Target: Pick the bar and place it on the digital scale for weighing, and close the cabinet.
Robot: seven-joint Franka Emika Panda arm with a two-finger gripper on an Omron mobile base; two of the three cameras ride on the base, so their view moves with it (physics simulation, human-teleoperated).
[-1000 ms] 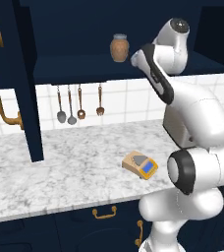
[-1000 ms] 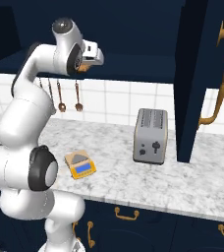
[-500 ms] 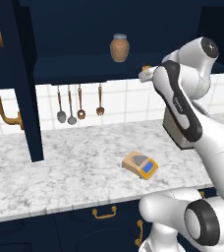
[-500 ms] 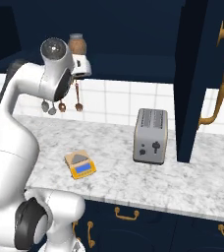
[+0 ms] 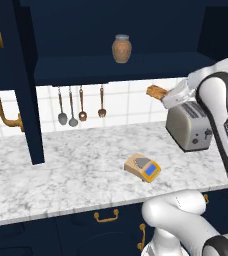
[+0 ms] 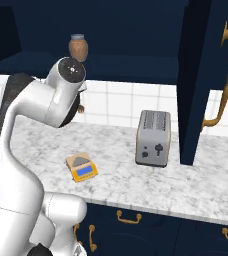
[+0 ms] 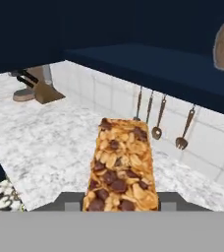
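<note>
The bar [image 5: 156, 91] has been carried out of the cabinet [image 5: 30, 80] within the last second and is now held clamped in the gripper [image 5: 169, 97] above the counter. Lowering onto the digital scale [image 5: 143, 167] is judged to come next. The marble counter [image 5: 61, 175] lies below; both cabinet doors stand open, with hanging utensils [image 5: 80, 104] on the tiled wall.

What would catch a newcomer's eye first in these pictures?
The speckled bar, held up in the hand above the counter. Next, the digital scale with its blue screen, bare on the marble counter, and the cabinet doors standing open on both sides.
</note>
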